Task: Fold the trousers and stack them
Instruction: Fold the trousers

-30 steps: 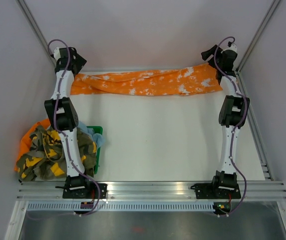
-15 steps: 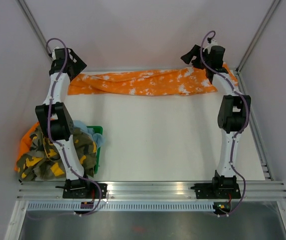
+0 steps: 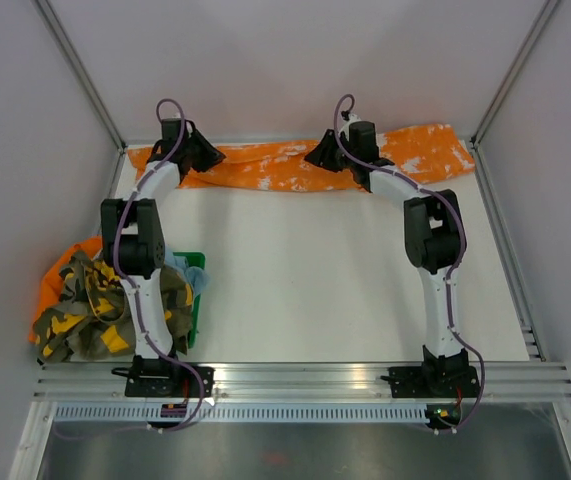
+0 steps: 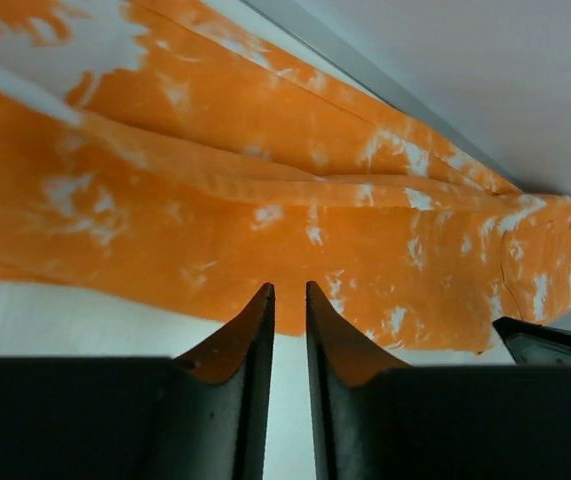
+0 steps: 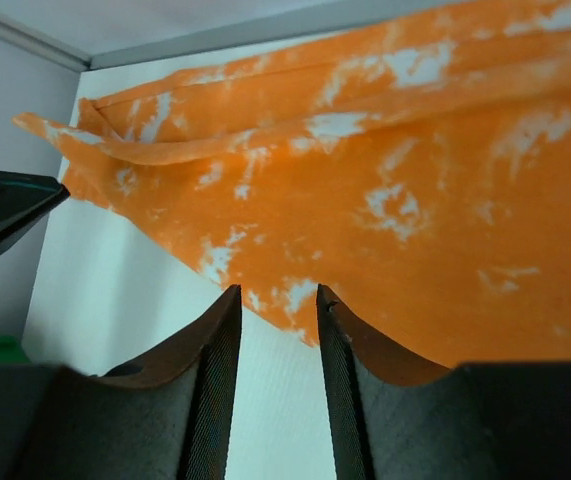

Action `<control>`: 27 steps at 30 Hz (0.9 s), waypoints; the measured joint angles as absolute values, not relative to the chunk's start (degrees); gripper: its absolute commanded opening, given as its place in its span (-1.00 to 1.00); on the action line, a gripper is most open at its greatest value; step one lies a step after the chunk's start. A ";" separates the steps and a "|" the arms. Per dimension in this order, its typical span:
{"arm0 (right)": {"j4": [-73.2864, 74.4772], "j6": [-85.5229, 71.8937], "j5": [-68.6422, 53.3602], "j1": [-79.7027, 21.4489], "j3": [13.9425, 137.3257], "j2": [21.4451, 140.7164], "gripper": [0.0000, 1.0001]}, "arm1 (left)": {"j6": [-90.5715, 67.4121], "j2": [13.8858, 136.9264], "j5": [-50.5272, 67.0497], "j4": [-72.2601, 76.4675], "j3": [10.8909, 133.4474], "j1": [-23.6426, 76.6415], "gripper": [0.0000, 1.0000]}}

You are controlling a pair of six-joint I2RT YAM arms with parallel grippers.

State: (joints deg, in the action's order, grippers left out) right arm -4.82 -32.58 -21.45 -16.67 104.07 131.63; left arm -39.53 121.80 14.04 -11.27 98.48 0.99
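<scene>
The trousers [image 3: 275,165] are laid out in a long strip along the far edge of the table [image 3: 315,290], close against the back wall. They are orange with white splotches, and a lengthwise fold is seen running through them in both wrist views.

The left hand [image 3: 210,160] is held over the left part of the strip, at its near edge. In the left wrist view [image 4: 287,300] its fingers [image 4: 250,340] are parted by only a narrow slit, and the near edge of the trousers [image 4: 215,200] is seen just at their tips. Whether cloth is caught between them cannot be told.

The right hand [image 3: 317,158] is held over the middle of the strip, also at its near edge. In the right wrist view [image 5: 275,310] its fingers [image 5: 220,340] are set wider apart, with white table seen through the gap and the edge of the trousers [image 5: 415,200] lying at the tips. Nothing is seen to be gripped by it.

At the left edge of the table a green basket [image 3: 195,300] is placed, heaped with a camouflage garment [image 3: 95,315]. A light blue cloth [image 3: 197,280] is tucked at its far side.
</scene>
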 measured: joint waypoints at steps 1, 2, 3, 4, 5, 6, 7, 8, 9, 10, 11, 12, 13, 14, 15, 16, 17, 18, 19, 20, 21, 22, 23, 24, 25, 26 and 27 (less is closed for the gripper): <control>-5.69 -33.65 -20.86 -16.43 102.63 131.63 -0.17 | -40.36 123.15 14.94 -9.54 98.65 1.45 -0.57; -6.72 -34.44 -20.38 -16.12 100.84 131.59 -0.17 | -41.85 125.16 15.79 -7.60 99.20 1.98 -0.58; -6.94 -34.81 -19.94 -15.86 99.48 131.44 -0.15 | -43.35 127.55 16.23 -5.78 100.07 2.44 -0.58; -6.87 -34.98 -19.31 -15.64 97.80 131.35 -0.15 | -44.40 129.34 16.49 -4.99 100.84 2.72 -0.58; -6.68 -34.98 -18.92 -15.38 96.27 131.17 -0.14 | -45.60 131.41 16.60 -4.62 102.02 2.96 -0.58; -6.20 -34.81 -18.26 -15.11 95.07 130.96 -0.12 | -46.63 133.34 16.49 -4.62 103.15 3.14 -0.58; -5.45 -34.50 -17.65 -14.92 94.17 130.67 -0.11 | -47.48 134.85 16.19 -4.67 103.94 3.25 -0.58; -4.75 -34.13 -17.08 -14.81 93.38 130.17 -0.11 | -48.34 136.09 15.51 -4.78 104.51 3.31 -0.59; -4.19 -33.78 -16.62 -14.76 92.88 129.56 -0.10 | -49.12 136.90 14.68 -4.78 104.77 3.38 -0.59; -3.53 -33.45 -16.25 -14.79 92.36 128.62 -0.10 | -49.76 137.38 14.06 -4.78 105.06 3.42 -0.60; -3.01 -33.06 -15.94 -14.79 91.74 127.24 -0.10 | -50.43 137.88 13.39 -4.58 105.32 3.42 -0.60; -2.85 -32.82 -15.86 -14.79 91.42 126.23 -0.10 | -51.37 138.32 12.86 -4.32 105.78 3.49 -0.60; -2.81 -32.73 -15.73 -14.79 90.98 124.73 -0.10 | -52.40 139.17 12.23 -3.79 106.78 3.51 -0.60; -2.83 -32.71 -15.73 -14.81 90.45 123.31 -0.10 | -53.39 140.18 11.75 -2.66 108.07 3.51 -0.60; -2.83 -32.71 -15.73 -14.85 90.19 122.19 -0.09 | -54.48 141.32 11.05 -1.80 109.62 3.53 -0.60; -3.05 -32.73 -15.75 -14.85 89.76 120.99 -0.08 | -55.61 142.67 10.48 -0.80 111.61 3.57 -0.61; -3.25 -32.73 -15.70 -14.90 89.03 119.46 -0.08 | -56.60 144.07 9.91 0.34 113.51 3.60 -0.60; -3.25 -32.73 -15.68 -14.90 88.36 118.13 -0.07 | -57.63 145.53 8.95 1.26 115.48 3.66 -0.61; -3.29 -32.71 -15.59 -14.90 87.72 117.01 -0.07 | -58.70 147.04 8.45 1.91 117.69 3.75 -0.60; -3.40 -32.60 -15.46 -14.90 87.05 116.01 -0.06 | -59.75 148.59 7.42 2.66 119.77 3.86 -0.61; -3.31 -32.49 -15.29 -14.90 86.43 115.15 -0.05 | -60.75 150.04 6.35 3.18 121.71 3.99 -0.60; -3.18 -32.29 -15.14 -14.90 85.95 114.54 -0.05 | -61.60 151.57 5.19 3.64 123.98 4.16 -0.61; -3.01 -32.10 -14.98 -14.90 85.67 114.19 -0.03 | -62.30 153.08 3.79 3.66 126.23 4.38 -0.60; -2.61 -31.86 -14.85 -14.90 85.52 114.02 -0.03 | -62.85 154.43 2.63 3.84 128.29 4.60 -0.61; -2.22 -31.66 -14.70 -14.90 85.49 113.99 -0.02 | -63.46 155.65 1.61 4.01 130.08 4.78 -0.61; -1.78 -31.46 -14.55 -14.90 85.41 113.99 0.00 | -64.05 156.66 0.91 4.19 131.57 4.95 -0.61; -1.39 -31.24 -14.31 -14.90 85.19 113.97 0.00 | -64.36 157.10 0.38 4.40 132.22 5.04 -0.61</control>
